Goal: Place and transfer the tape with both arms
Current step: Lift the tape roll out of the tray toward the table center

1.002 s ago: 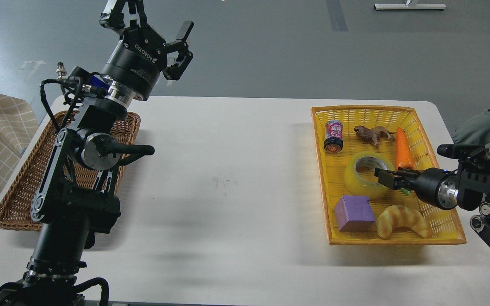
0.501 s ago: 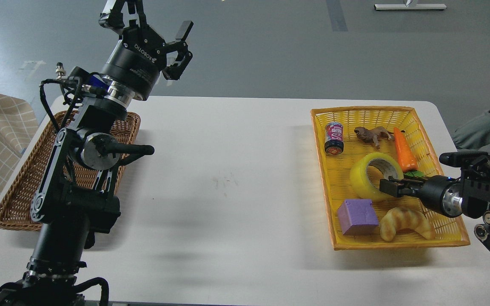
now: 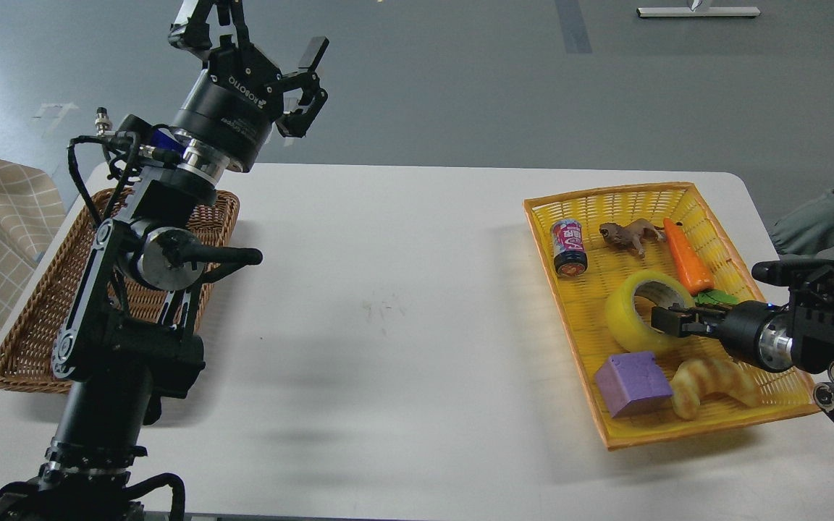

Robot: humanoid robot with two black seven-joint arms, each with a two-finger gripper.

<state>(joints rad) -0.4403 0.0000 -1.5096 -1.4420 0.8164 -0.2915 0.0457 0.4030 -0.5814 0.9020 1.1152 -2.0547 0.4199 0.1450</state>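
The tape (image 3: 627, 318), a yellowish roll with a grey-white core, stands tilted in the yellow basket (image 3: 605, 193) at the right of the table. My right gripper (image 3: 667, 320) comes in from the right and grips the roll's right wall, one finger at the core side. My left gripper (image 3: 258, 40) is open and empty, raised high above the table's far left edge, far from the tape.
The yellow basket also holds a small can (image 3: 569, 248), a brown toy animal (image 3: 630, 234), a toy carrot (image 3: 686, 257), a purple cube (image 3: 634, 383) and a croissant (image 3: 714, 383). A brown wicker basket (image 3: 26, 318) lies at the left, partly behind my left arm.
My right gripper has closed on the tape, tipped it up and drawn it right. The yellow basket has turned and slid with it, and its contents shifted. The left arm has not moved.
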